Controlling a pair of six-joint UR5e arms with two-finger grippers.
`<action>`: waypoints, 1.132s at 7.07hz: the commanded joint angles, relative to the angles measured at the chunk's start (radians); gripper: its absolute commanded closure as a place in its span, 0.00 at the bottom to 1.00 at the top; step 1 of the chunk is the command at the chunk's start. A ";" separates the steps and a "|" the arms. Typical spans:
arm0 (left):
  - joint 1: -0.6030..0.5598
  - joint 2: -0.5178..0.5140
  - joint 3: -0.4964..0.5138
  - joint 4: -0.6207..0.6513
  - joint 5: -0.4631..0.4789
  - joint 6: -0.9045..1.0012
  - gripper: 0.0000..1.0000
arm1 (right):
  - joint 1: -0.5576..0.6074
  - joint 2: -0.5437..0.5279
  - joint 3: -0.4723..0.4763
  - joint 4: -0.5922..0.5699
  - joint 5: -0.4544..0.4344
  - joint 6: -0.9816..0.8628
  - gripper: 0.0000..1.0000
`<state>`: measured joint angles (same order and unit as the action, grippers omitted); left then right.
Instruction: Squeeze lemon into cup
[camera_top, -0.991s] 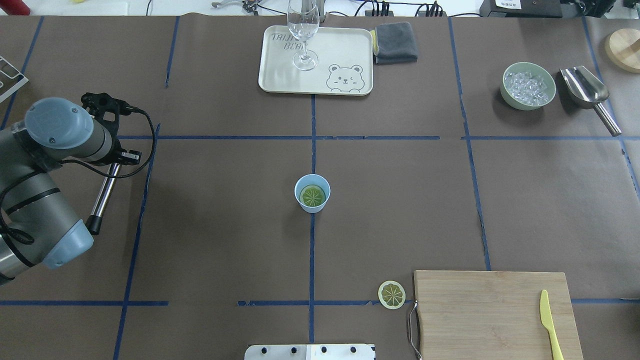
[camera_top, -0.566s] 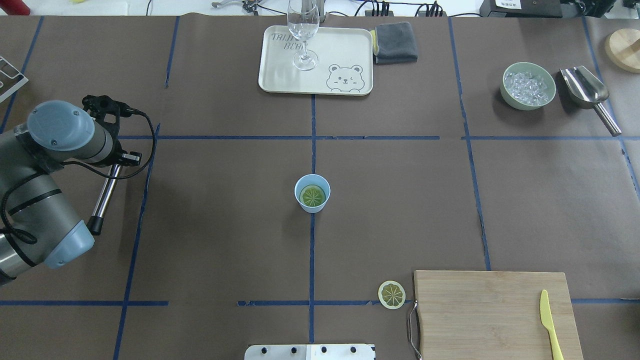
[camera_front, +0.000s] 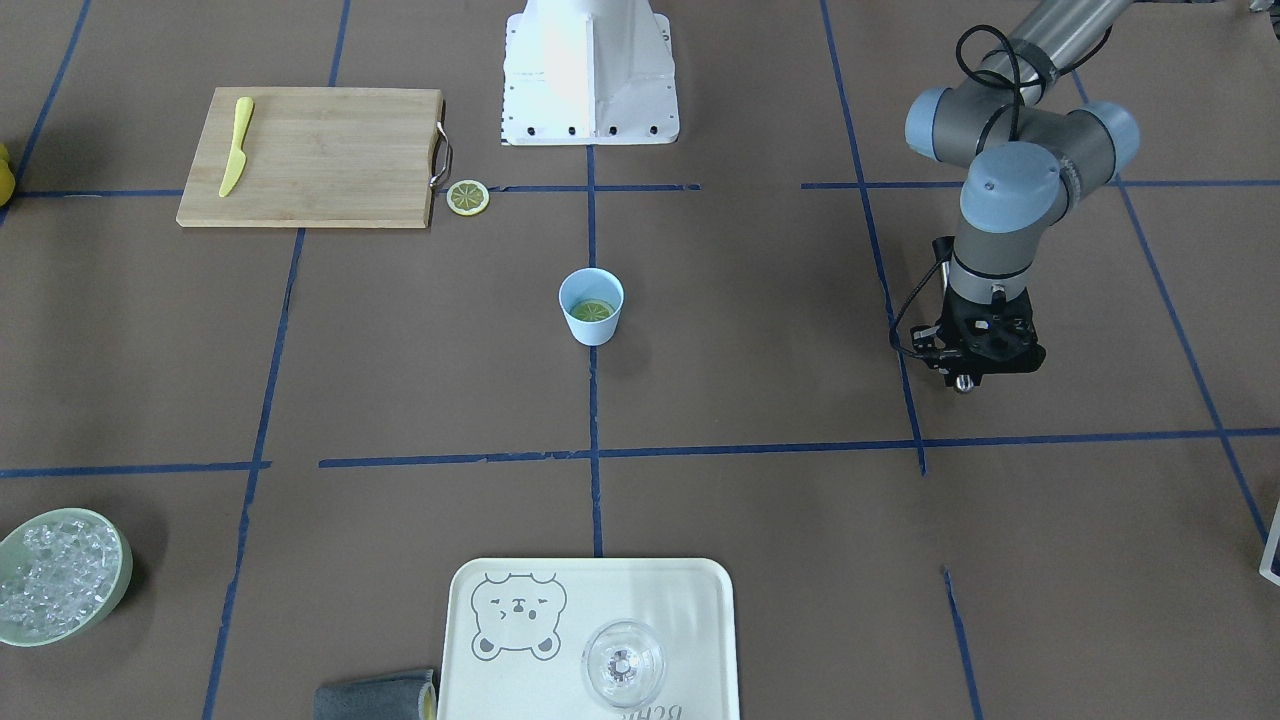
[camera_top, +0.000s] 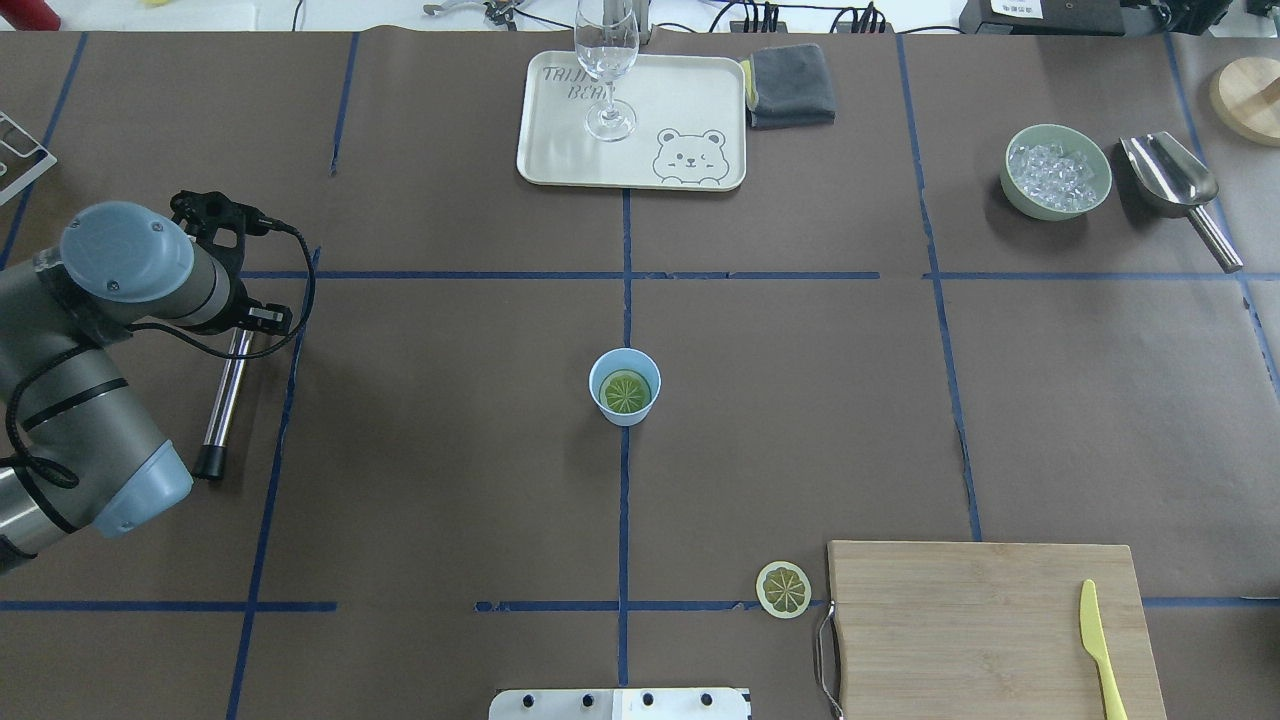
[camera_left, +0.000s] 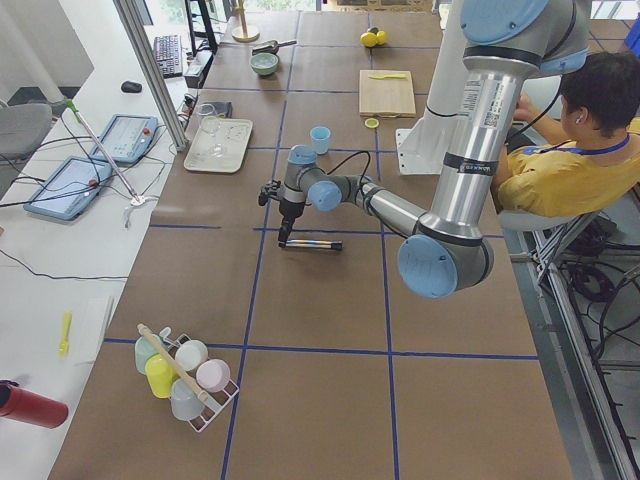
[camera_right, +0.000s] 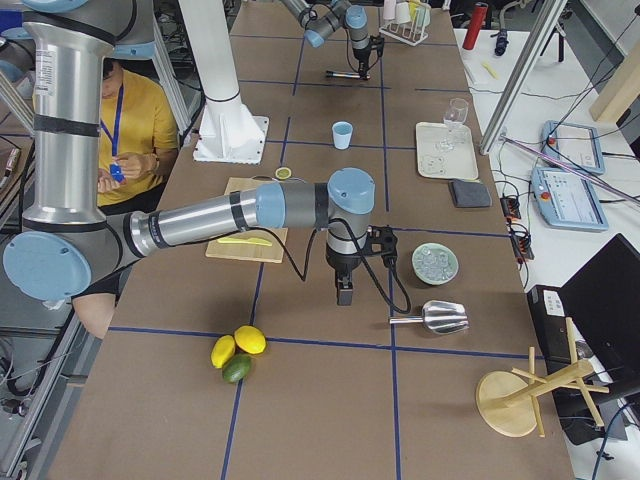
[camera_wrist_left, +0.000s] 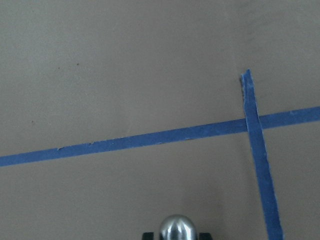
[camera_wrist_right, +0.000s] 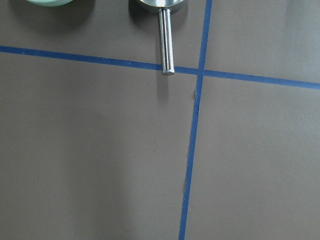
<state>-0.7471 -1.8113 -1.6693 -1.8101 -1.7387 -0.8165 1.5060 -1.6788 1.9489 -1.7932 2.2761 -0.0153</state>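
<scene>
Cup: the cup (camera_top: 625, 356) stands upright at the middle of the table (camera_top: 800, 420), on the blue tape line that runs away from the robot. Its mouth points straight up and its axis is vertical.
Lemon: the lemon (camera_top: 626, 392) lies inside the cup, below the rim, with its cut face and segment pattern turned upward. It is a round disc with no long axis. Its flat face is roughly level.
Second slice: a second lemon slice (camera_top: 783, 589) lies flat on the table, cut face up, just beside the handle end of the cutting board (camera_top: 980, 620). It is well apart from the cup.
Left gripper: the left gripper (camera_front: 965, 372) points down at the table's left side, far from the cup. In the wrist view its dark fingers are opening on either side of the rounded tip of a metal rod (camera_top: 225, 400).
Rod: its long axis runs from the gripper back toward the robot's side. The black-capped end is nearest the robot.
Right gripper: the right gripper (camera_right: 345, 293) hangs pointing down near the bowl of ice (camera_top: 1050, 208) and the scoop (camera_top: 1170, 175). Whether its jaws are apart or together cannot be told.
Knife: a yellow knife (camera_top: 1100, 650) lies on the board.
</scene>
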 joint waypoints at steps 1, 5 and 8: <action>-0.029 -0.005 -0.010 0.000 0.001 0.082 0.00 | 0.000 -0.001 -0.001 0.000 -0.001 0.000 0.00; -0.433 0.013 -0.024 0.023 -0.343 0.518 0.00 | 0.000 -0.002 -0.001 0.000 0.000 0.000 0.00; -0.637 0.104 -0.041 0.162 -0.455 0.652 0.00 | 0.000 -0.010 0.001 0.000 0.002 0.000 0.00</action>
<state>-1.2931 -1.7268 -1.7140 -1.7201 -2.1491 -0.2184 1.5064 -1.6851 1.9490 -1.7933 2.2774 -0.0153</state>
